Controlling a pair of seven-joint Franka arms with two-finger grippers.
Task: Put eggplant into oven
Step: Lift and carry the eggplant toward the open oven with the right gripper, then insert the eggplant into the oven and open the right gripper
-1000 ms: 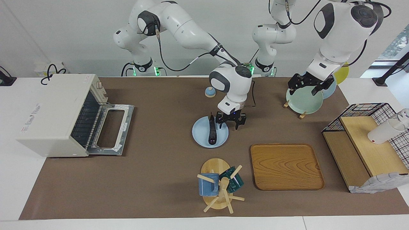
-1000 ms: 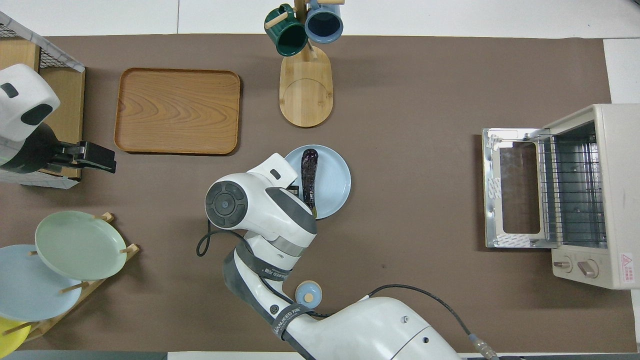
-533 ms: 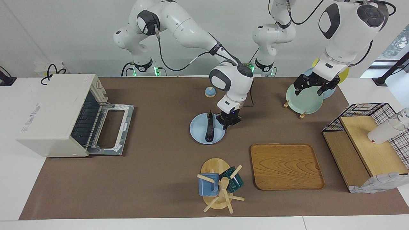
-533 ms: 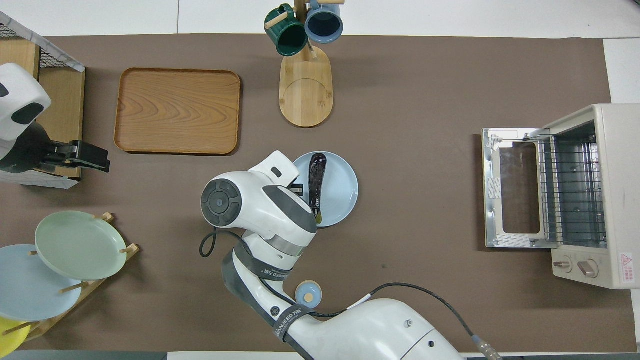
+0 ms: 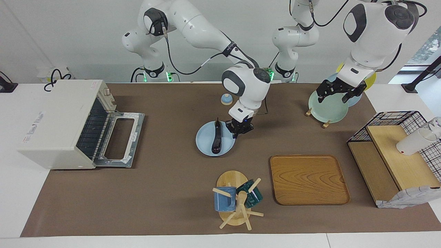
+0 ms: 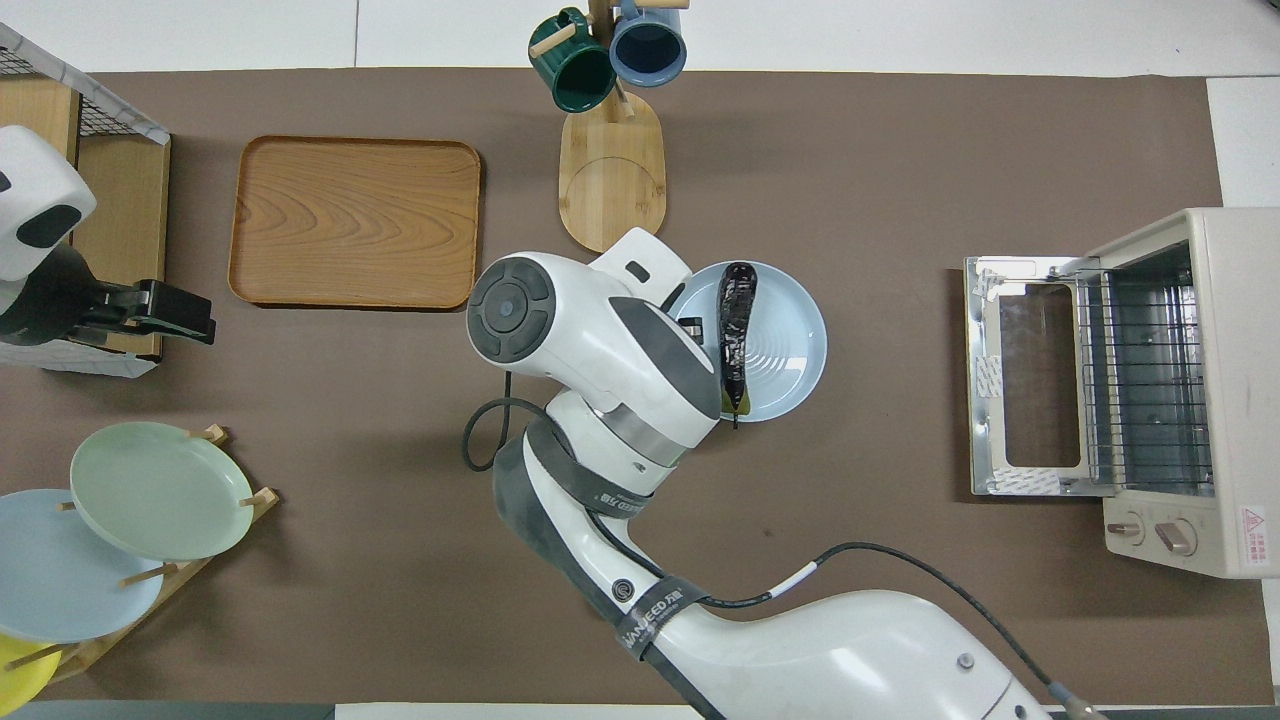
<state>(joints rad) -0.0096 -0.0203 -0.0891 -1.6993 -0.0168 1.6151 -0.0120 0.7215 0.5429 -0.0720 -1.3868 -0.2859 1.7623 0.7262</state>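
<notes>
Item: eggplant (image 5: 217, 139), not yet in oven (image 5: 65, 124).
My right hand (image 5: 238, 128) clamps the blue plate (image 5: 205, 141) carrying it; oven open, well apart. Left hand (image 5: 337, 90) waits, fingers apart.

- A plain white wall (image 5: 86, 38) is seen at the robots' end of the bench.
- The bench (image 5: 10, 193) is white and is covered across most of its top by a brown mat (image 5: 165, 193).
- A window (image 5: 427, 48) with greenery outside is seen at the left arm's end of the room.
- A black cable (image 5: 55, 81) is looped at the bench edge by the wall.
- Even, soft light is cast, with faint shadows on the mat.
</notes>
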